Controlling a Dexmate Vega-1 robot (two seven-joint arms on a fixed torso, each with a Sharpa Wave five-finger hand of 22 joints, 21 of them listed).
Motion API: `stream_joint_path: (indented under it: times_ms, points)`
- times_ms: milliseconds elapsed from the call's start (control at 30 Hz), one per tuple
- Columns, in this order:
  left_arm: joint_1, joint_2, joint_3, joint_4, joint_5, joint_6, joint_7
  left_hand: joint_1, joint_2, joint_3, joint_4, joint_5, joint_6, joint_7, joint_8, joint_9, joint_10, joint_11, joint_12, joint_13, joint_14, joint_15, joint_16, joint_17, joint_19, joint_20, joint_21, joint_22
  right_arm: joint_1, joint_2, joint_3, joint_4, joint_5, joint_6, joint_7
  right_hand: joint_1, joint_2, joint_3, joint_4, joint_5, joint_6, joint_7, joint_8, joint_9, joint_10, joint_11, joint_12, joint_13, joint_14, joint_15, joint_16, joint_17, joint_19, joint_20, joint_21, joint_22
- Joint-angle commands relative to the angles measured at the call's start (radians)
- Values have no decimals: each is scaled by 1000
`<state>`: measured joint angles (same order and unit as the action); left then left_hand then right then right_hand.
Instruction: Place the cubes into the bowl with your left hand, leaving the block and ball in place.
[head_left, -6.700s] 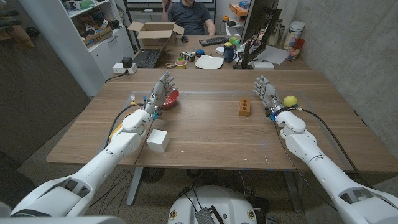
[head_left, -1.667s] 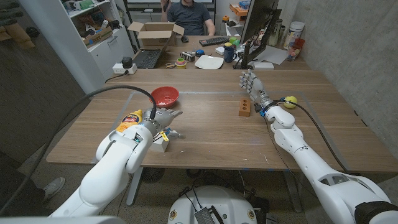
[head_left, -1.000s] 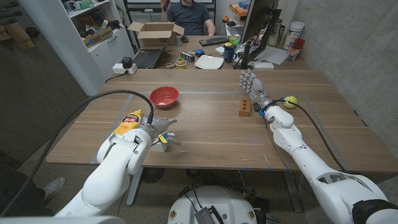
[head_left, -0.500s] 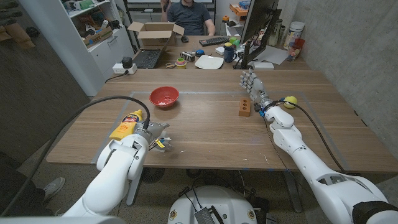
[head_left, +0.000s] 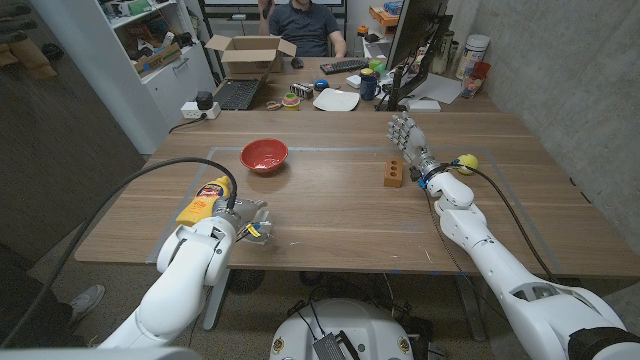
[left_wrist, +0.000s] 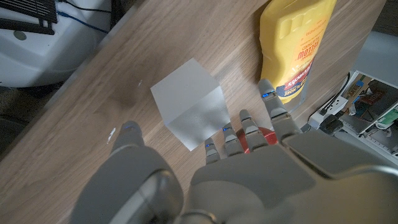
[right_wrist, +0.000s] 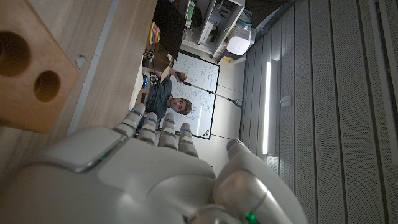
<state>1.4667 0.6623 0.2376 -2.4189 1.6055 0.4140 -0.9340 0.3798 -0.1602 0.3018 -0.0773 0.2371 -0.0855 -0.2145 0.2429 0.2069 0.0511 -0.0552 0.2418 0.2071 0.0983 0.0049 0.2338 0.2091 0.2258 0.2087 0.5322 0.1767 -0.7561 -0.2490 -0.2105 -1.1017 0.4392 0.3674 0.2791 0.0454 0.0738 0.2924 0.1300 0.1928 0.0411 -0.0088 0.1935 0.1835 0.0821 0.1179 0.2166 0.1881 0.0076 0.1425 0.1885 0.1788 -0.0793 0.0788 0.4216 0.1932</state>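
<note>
Bowl (head_left: 265, 155) sits far-left on the counter (head_left: 330, 215); bottle (head_left: 203, 199) lies nearer, left. Cube (left_wrist: 189, 103) lies beside bottle, near front edge. Block (head_left: 394, 172) right of centre; ball (head_left: 466, 163) further right.

An office: keyboard (head_left: 344, 66), monitor (head_left: 415, 40), shelves (head_left: 150, 40), whiteboard (right_wrist: 198, 93) behind the table (head_left: 330, 210).

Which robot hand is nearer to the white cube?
The left robot hand: its fingers reach just beside the white cube. The right robot hand is far across the table, beside the wooden block.
</note>
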Motion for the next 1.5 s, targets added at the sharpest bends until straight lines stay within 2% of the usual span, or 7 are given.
stream_joint_path:
  times_ms: [33, 233, 533, 633, 733, 1033, 1500]
  points:
    - [-39, 32, 32, 65, -59, 20, 30, 22, 0, 0, -12, 5, 5, -4, 1, 3, 3, -5, -2, 3, 23, -7, 1, 1, 34, -7, 4, 3, -1, -3, 7, 7, 5, -1, -1, -2, -2, -4, -3, 4, 9, -3, 1, 4, 8, 2, 3, 2, 6, 1, 2, 3, 3, 10, -3, 1]
    - [-55, 61, 56, 72, -80, 27, 46, 101, 7, -8, -50, 12, 27, 1, 4, 3, 47, -22, 0, 2, 107, -50, 13, -3, 206, -41, 34, 1, 17, 5, 4, 34, 4, 6, 13, -2, -2, -5, -3, 5, 9, -3, 1, 4, 8, 3, 3, 2, 6, 1, 2, 3, 3, 11, -4, 1]
    - [-58, 94, 89, 92, -71, 60, 167, 356, 108, 52, -69, -5, 208, 53, 53, -2, 310, -79, 69, 4, 564, -217, 109, 21, 628, -280, 110, -2, 49, 20, 5, 92, -2, 19, 30, -2, -3, -6, -2, 5, 8, -3, 0, 4, 8, 2, 3, 2, 7, 1, 2, 3, 3, 13, -6, 1]
    - [-57, 109, 96, 95, -74, 62, 217, 429, 162, 93, -64, -28, 301, 66, 69, -6, 442, -97, 114, 9, 736, -232, 143, 47, 770, -357, 144, -2, 57, 25, 6, 109, -7, 25, 32, -2, -3, -6, -2, 5, 9, -3, 1, 4, 8, 2, 3, 2, 7, 1, 2, 3, 2, 14, -7, 1]
    - [-48, 118, 96, 93, -88, 71, 275, 478, 222, 138, -48, -37, 426, 97, 92, -2, 572, -116, 173, 27, 906, -233, 174, 86, 866, -389, 161, -1, 63, 29, 7, 121, -9, 27, 36, -2, -3, -6, -2, 5, 9, -3, 1, 4, 8, 1, 3, 2, 7, 1, 2, 3, 2, 14, -8, 1]
    - [-65, 136, 122, 107, -81, 83, 320, 539, 273, 198, -37, -44, 772, 164, 179, 16, 845, -124, 367, 119, 1159, -230, 238, 232, 973, -410, 177, 5, 72, 34, 16, 140, -14, 37, 40, -2, -3, -7, -3, 5, 7, -3, 0, 4, 6, 2, 2, 2, 6, 1, 1, 2, 1, 11, -9, 1]
    - [-64, 168, 135, 100, -94, 99, 379, 571, 272, 219, -48, -44, 807, 176, 187, 22, 873, -127, 405, 154, 1190, -229, 238, 271, 984, -413, 182, 7, 86, 42, 18, 166, -23, 45, 47, -1, -3, -8, -3, 6, 7, -2, 0, 4, 7, 3, 2, 2, 4, 3, 0, 2, 2, 8, -11, 1]
